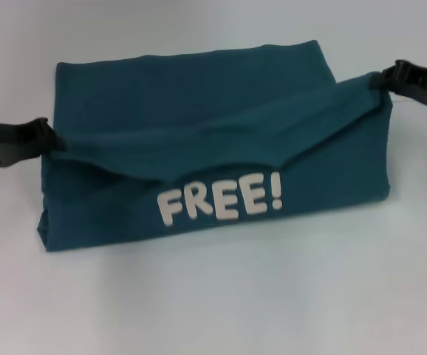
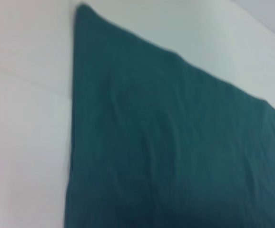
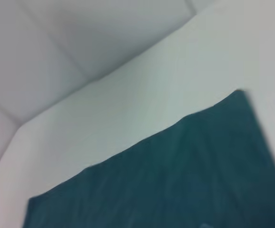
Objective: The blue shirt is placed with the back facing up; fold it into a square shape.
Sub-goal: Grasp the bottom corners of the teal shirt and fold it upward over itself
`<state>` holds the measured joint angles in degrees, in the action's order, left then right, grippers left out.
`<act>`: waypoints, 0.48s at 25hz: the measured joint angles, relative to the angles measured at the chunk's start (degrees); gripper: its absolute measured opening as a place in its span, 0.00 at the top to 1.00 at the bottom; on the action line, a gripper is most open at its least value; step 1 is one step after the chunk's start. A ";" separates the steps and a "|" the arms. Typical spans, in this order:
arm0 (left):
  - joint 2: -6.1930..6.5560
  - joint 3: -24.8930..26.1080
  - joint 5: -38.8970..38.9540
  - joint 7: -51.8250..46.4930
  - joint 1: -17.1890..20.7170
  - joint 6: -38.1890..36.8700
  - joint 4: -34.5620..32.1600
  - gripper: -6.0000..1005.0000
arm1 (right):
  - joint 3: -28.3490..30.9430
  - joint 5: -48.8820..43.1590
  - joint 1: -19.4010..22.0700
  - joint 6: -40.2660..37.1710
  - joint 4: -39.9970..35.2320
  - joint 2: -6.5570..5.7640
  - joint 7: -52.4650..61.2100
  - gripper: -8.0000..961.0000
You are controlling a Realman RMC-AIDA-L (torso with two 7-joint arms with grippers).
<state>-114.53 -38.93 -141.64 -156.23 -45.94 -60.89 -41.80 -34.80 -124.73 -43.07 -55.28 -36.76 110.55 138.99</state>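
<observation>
Teal-blue cloth, the blue shirt [image 1: 199,126], lies partly folded on the white tabletop [image 1: 213,296], white "FREE!" lettering [image 1: 219,201] facing the near side. The left gripper [image 1: 49,139] pinches its left edge, fingers closed on cloth; the right gripper [image 1: 382,80] pinches the right edge, lifting a fold between them.

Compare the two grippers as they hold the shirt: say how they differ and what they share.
The left gripper pinches the blue shirt at its left edge, lower in the head view; the right gripper pinches the right edge, higher and farther back. The fold sags down from the right gripper toward the left gripper, baring the white lettering. Both are black, shut on cloth, and hold the same lifted fold off the white table.
</observation>
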 joint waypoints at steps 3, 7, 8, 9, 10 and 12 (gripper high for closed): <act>-0.48 -2.33 -0.31 0.24 -1.21 5.58 2.49 0.96 | -1.43 -0.09 -1.64 7.50 3.77 0.60 -1.60 0.95; -1.57 -6.37 -0.32 1.83 -2.16 12.92 5.91 0.96 | -3.43 -0.19 -3.34 17.03 9.34 1.56 -4.00 0.94; -1.92 -6.89 -0.35 2.17 -2.22 14.26 6.26 0.96 | -4.00 -0.20 -3.46 18.47 9.80 1.86 -4.24 0.94; -2.33 -7.53 -0.44 2.46 -2.24 15.57 6.42 0.96 | -4.57 -0.20 -3.58 19.85 10.17 2.12 -4.42 0.94; -2.73 -8.21 -0.61 2.55 -2.25 16.83 6.50 0.96 | -5.35 -0.20 -3.60 20.85 10.22 2.37 -4.48 0.94; -3.17 -9.35 -0.87 2.48 -2.15 18.39 6.52 0.96 | -6.78 -0.19 -3.61 21.82 10.22 2.62 -4.77 0.94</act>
<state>-117.70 -48.28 -142.50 -153.74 -48.08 -42.50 -35.28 -41.58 -124.93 -46.68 -33.45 -26.54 113.18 134.22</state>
